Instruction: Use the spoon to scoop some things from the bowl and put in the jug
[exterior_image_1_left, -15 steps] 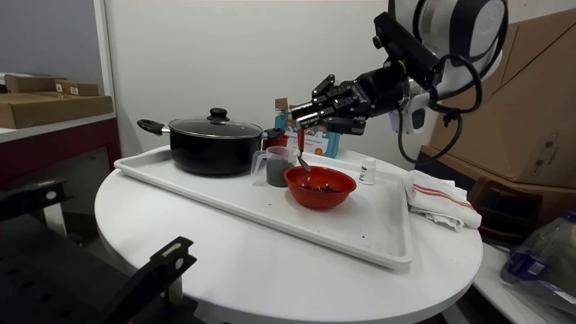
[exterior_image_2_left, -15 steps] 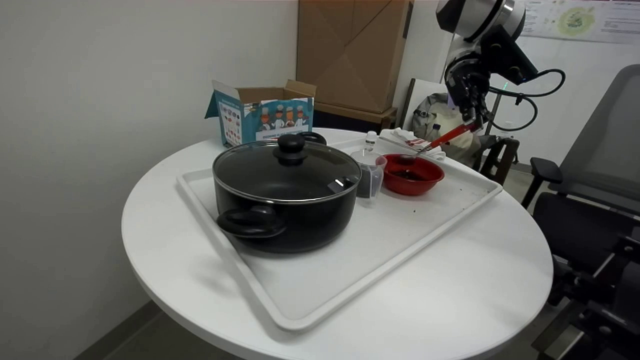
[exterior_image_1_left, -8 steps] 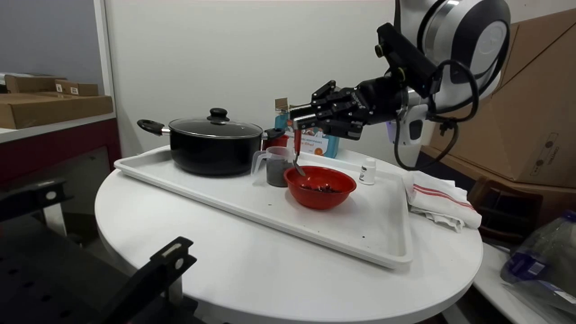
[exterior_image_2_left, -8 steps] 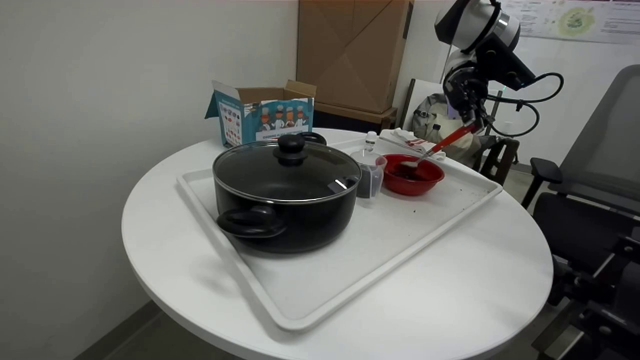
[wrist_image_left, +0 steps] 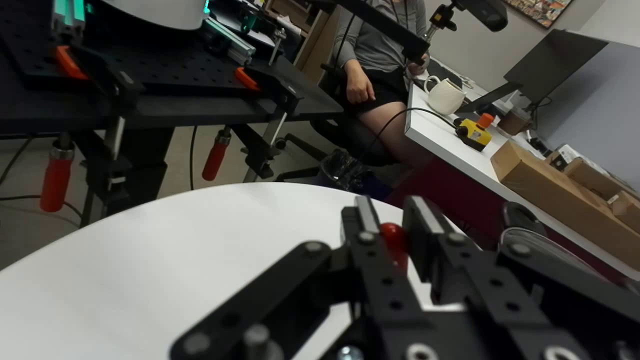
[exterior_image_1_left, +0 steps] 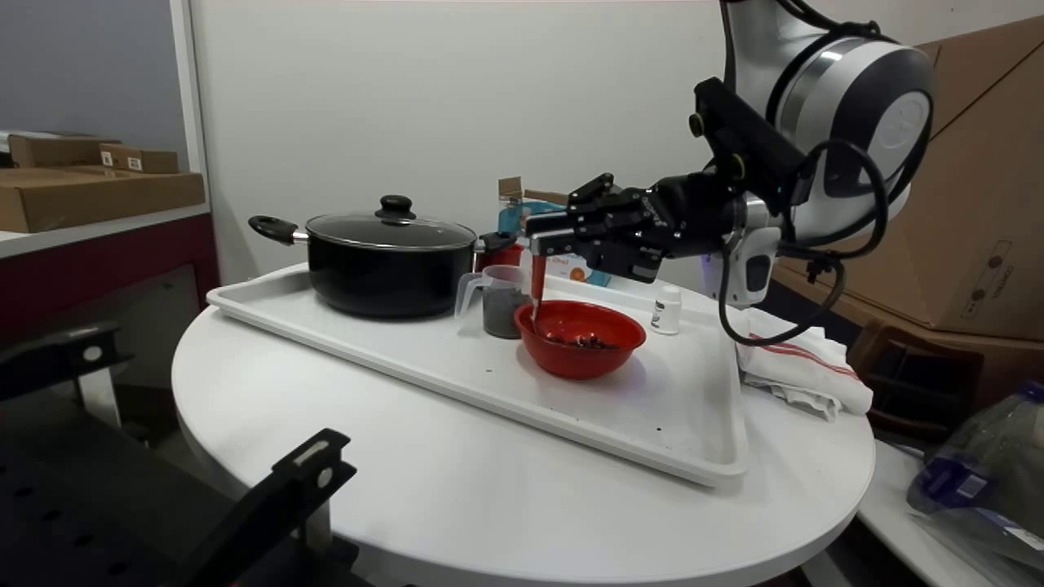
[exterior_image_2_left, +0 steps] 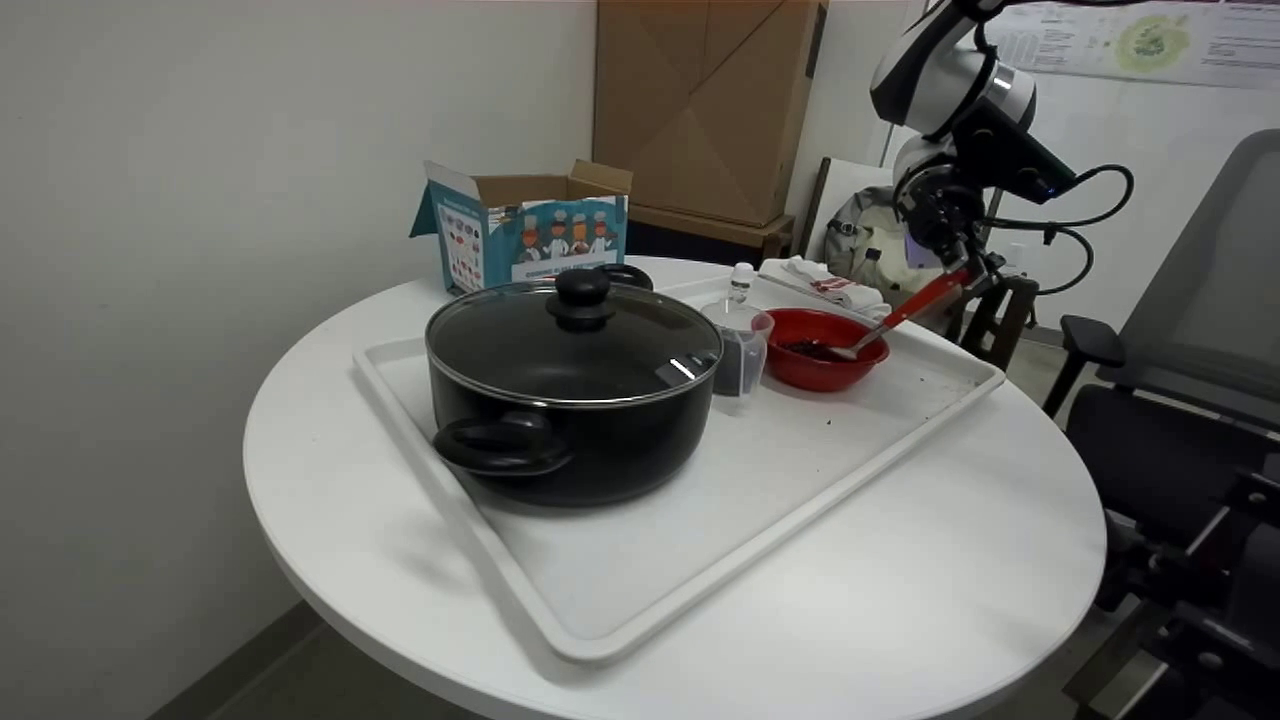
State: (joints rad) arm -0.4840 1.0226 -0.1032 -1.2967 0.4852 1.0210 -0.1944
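Your hand [exterior_image_1_left: 534, 235] pinches the spoon [exterior_image_1_left: 538, 278], its head in the bowl [exterior_image_1_left: 577, 364]! In an exterior view, bowl at the hand's five o'clock, jug [exterior_image_1_left: 500, 310] at seven!

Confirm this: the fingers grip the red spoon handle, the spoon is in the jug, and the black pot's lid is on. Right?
Not quite: an exterior view shows the spoon dipped in the red bowl, not the jug. The fingers do grip the handle, and the lid is on.

Pale wall [exterior_image_2_left: 300, 120] behind a round white table [exterior_image_2_left: 930, 580]; dark chair [exterior_image_2_left: 1180, 430] near it.
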